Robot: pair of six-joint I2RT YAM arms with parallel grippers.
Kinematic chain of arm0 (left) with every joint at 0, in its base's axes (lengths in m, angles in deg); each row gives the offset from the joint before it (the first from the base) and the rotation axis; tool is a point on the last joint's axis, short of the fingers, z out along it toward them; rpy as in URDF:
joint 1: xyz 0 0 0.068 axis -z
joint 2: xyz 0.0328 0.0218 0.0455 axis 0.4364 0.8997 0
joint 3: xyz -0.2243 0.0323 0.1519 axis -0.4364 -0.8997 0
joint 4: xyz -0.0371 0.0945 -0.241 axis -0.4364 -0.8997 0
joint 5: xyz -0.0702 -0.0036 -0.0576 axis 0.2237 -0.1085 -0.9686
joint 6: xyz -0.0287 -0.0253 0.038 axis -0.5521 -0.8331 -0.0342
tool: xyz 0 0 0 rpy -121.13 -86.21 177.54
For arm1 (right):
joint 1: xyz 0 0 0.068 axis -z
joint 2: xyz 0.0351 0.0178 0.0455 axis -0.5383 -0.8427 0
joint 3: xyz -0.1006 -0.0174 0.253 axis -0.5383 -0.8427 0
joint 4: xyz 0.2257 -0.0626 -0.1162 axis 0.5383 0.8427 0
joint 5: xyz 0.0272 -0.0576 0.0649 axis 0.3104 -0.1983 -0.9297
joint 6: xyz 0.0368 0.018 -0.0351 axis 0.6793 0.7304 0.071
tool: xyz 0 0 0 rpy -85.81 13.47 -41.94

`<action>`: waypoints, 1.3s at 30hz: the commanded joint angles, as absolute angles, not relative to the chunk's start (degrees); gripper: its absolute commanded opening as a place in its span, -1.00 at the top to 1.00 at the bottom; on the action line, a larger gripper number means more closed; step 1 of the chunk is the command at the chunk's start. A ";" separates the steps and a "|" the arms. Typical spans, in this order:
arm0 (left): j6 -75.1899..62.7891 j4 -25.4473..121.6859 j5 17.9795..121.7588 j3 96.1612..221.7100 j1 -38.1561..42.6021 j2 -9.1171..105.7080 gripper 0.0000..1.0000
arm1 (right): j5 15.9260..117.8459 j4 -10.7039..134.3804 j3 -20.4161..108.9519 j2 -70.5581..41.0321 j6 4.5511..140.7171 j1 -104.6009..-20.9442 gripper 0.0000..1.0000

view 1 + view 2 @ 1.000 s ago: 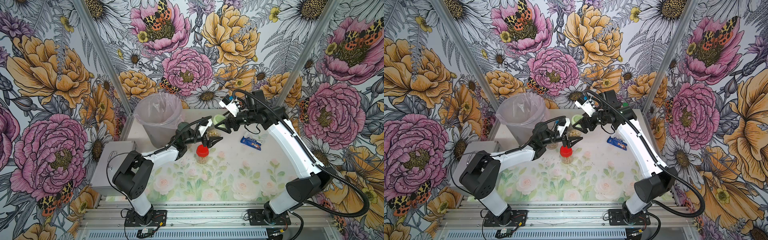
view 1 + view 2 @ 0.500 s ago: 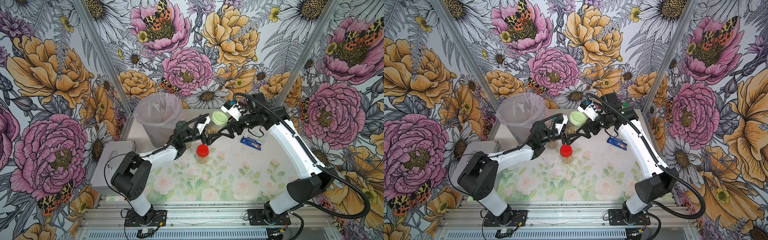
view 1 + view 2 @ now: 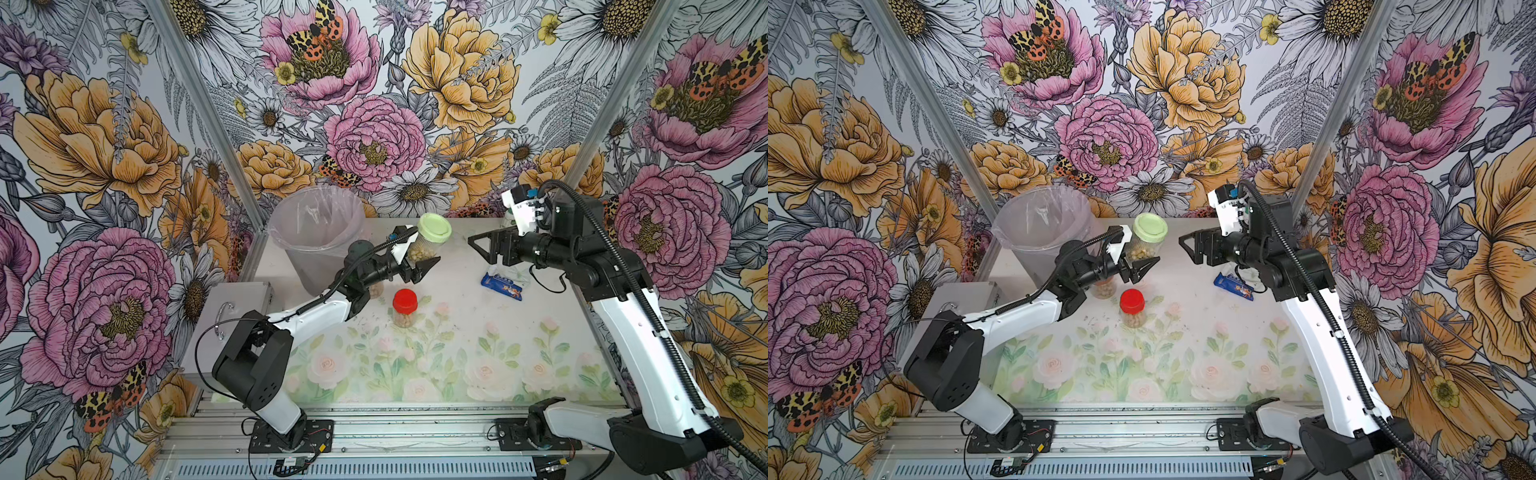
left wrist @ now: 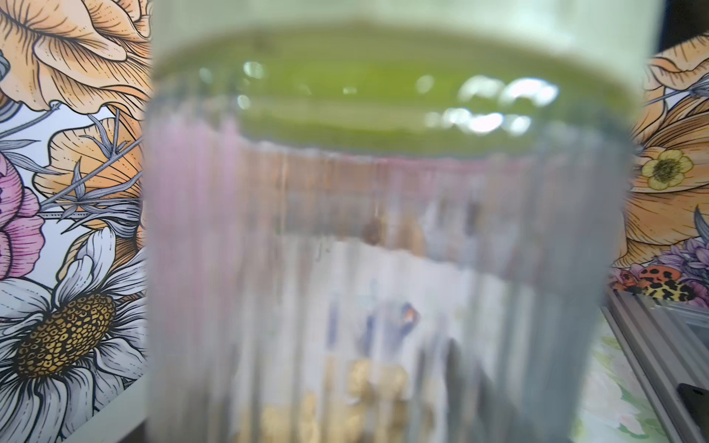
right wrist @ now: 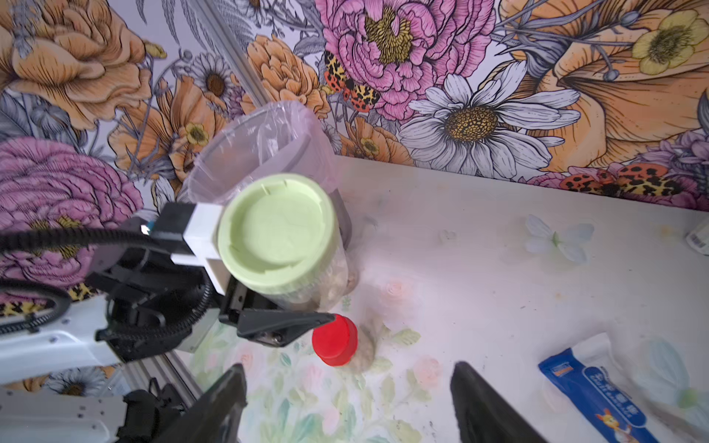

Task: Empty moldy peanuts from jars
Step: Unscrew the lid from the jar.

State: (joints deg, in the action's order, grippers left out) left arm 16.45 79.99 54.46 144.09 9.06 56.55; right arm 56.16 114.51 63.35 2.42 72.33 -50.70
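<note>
My left gripper is shut on the body of a clear jar with a light green lid, held tilted above the table beside the bucket. The lid is on. Moldy peanuts lie in its lower part. That jar fills the left wrist view and hides the fingers. My right gripper stands open and empty, a short way right of the jar. A red-lidded jar of peanuts stands on the table. Another jar sits under my left arm, its lid hidden.
A large clear bucket with a plastic liner stands at the back left. A blue packet lies under my right arm. A grey metal box sits off the table's left edge.
My right gripper has left the green lid and drawn back to the right, open and empty. The lid stays on the jar, which my left gripper still holds, slightly higher.
</note>
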 commanded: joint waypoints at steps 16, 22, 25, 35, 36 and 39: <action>21.04 79.38 60.01 143.93 10.77 53.91 0.31 | 71.75 108.63 75.95 -12.24 79.58 -61.46 -0.78; 21.25 78.94 60.32 144.01 10.78 53.96 0.32 | 71.81 108.68 75.93 -12.98 79.79 -62.54 -0.81; 21.27 78.91 60.55 144.01 10.80 53.99 0.32 | 72.26 108.72 75.47 -13.65 80.28 -62.83 -0.82; 21.42 78.91 60.87 144.11 10.80 53.63 0.32 | 74.33 108.93 74.57 -14.88 80.18 -63.74 -0.85; 21.40 78.91 60.85 144.26 10.78 53.72 0.32 | 74.15 108.93 74.57 -15.01 80.29 -63.77 -0.85; 21.31 78.91 61.01 144.41 10.79 53.90 0.32 | 73.93 108.91 74.43 -15.13 80.65 -64.02 -0.84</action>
State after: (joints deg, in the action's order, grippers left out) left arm 20.52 75.23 59.86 143.76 10.66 56.55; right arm 73.30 109.64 74.12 -14.52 79.89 -63.42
